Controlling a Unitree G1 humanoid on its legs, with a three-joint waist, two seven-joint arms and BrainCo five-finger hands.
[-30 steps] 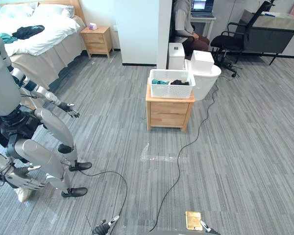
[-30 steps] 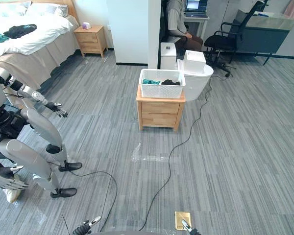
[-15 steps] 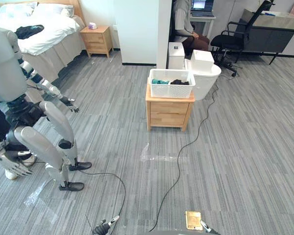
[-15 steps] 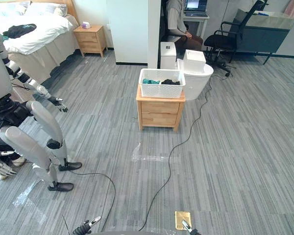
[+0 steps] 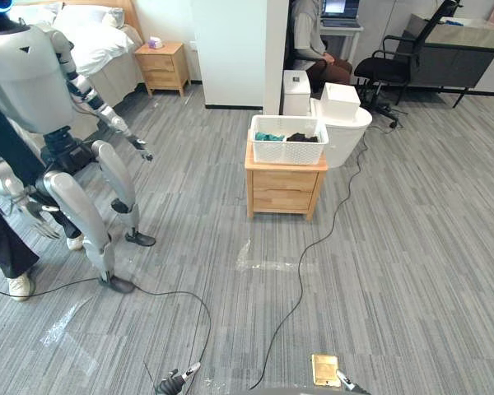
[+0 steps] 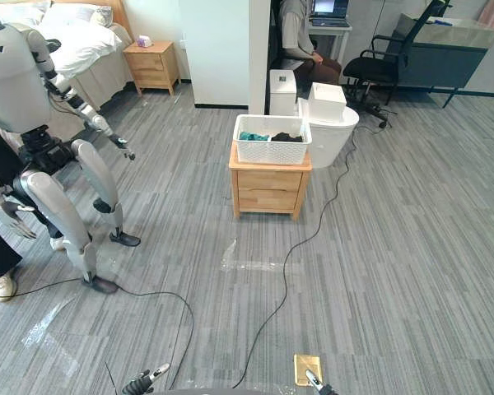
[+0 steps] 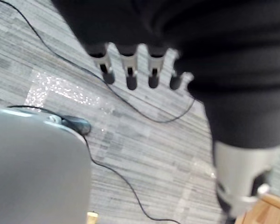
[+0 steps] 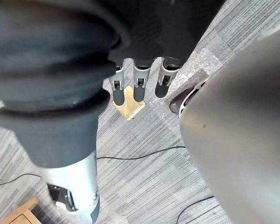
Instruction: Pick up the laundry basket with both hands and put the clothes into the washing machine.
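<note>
Left wrist view: the left hand [image 7: 130, 70] hangs with straight silver fingers, empty. The right hand [image 8: 139, 81] hangs likewise, above a flat brass-coloured square [image 8: 129, 106] on the striped grey floor [image 5: 395, 247]. Farther off, the white lattice laundry basket [image 5: 289, 140], holding clothes, sits on a wooden cabinet [image 5: 284, 188], with the rounded white washing machine [image 5: 346, 136] just behind.

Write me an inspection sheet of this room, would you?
Surface: grey striped floor.
Job's things: white laundry basket holding clothes, on a wooden nightstand; white washing machine just behind.
Clutter: brass floor plate.
Hands: left hand and right hand open, holding nothing.
Cables: black cable across the floor beside the nightstand.
Surroundings: second humanoid robot, bed, seated person, office chair.
</note>
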